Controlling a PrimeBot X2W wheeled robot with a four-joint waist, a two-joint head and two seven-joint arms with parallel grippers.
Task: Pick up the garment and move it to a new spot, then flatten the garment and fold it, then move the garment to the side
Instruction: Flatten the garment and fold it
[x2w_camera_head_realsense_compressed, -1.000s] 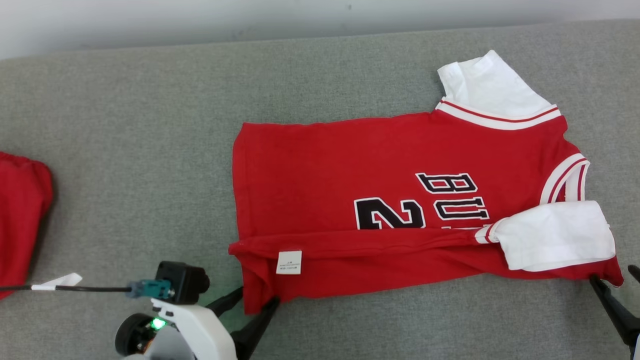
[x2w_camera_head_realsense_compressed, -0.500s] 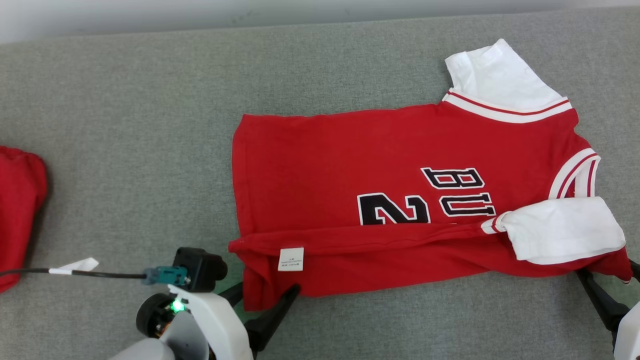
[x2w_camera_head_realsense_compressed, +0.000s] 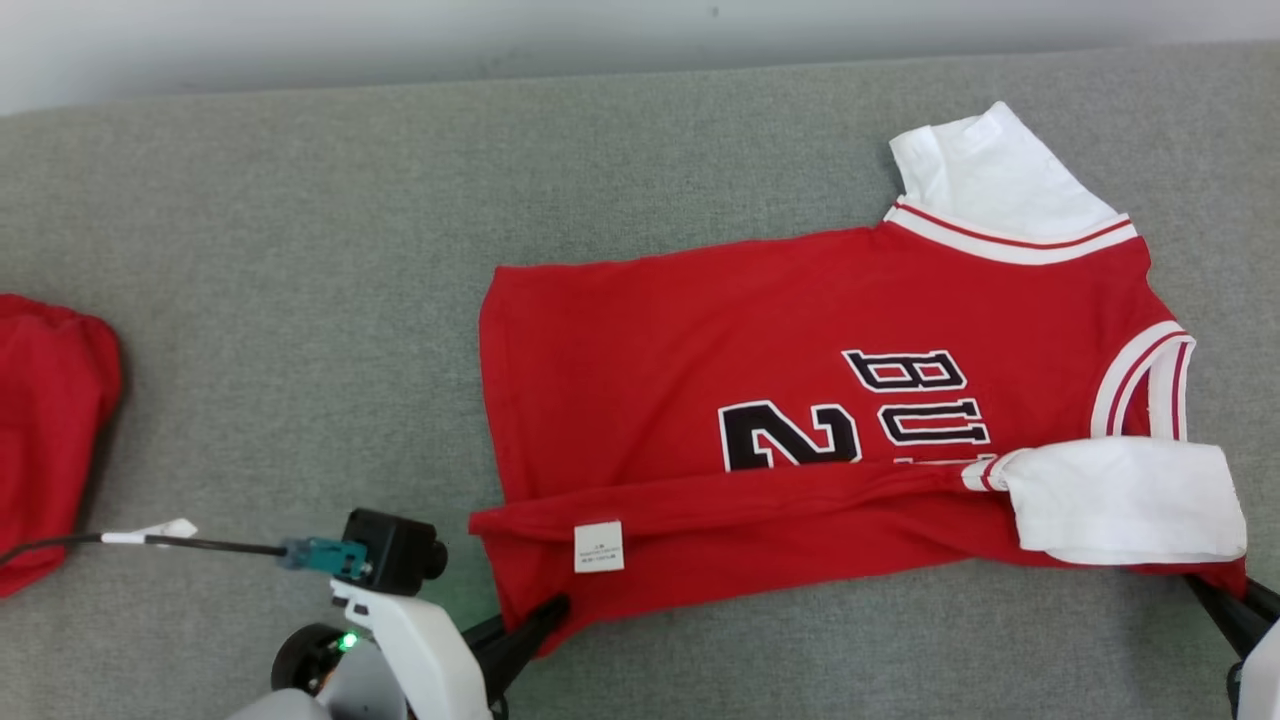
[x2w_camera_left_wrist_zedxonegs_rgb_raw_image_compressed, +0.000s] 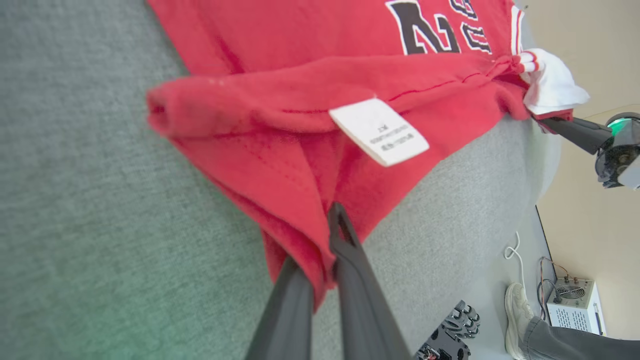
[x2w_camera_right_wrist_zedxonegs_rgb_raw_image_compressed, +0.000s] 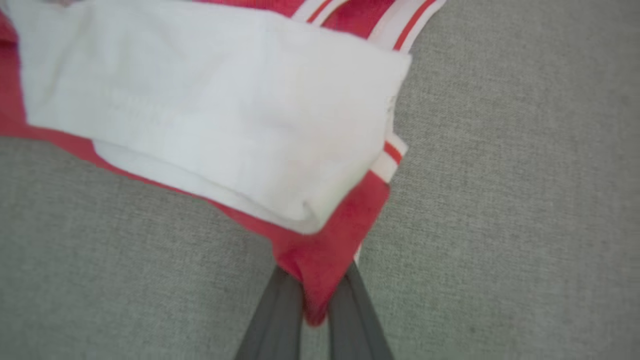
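Head view shows the red basketball jersey spread on the grey desk, ahead of both grippers. The left gripper is clenched on the jersey's hem corner, just below the white label. The right gripper pinches the red corner beneath the folded white sleeve.

White forearm — slim dark jaws

Looks like a robot lab or workshop. Seen past the big grey table: a white box with a fan and loose wires by a bare wall, a white cord on the floor, and black parts next to a person's shoe.
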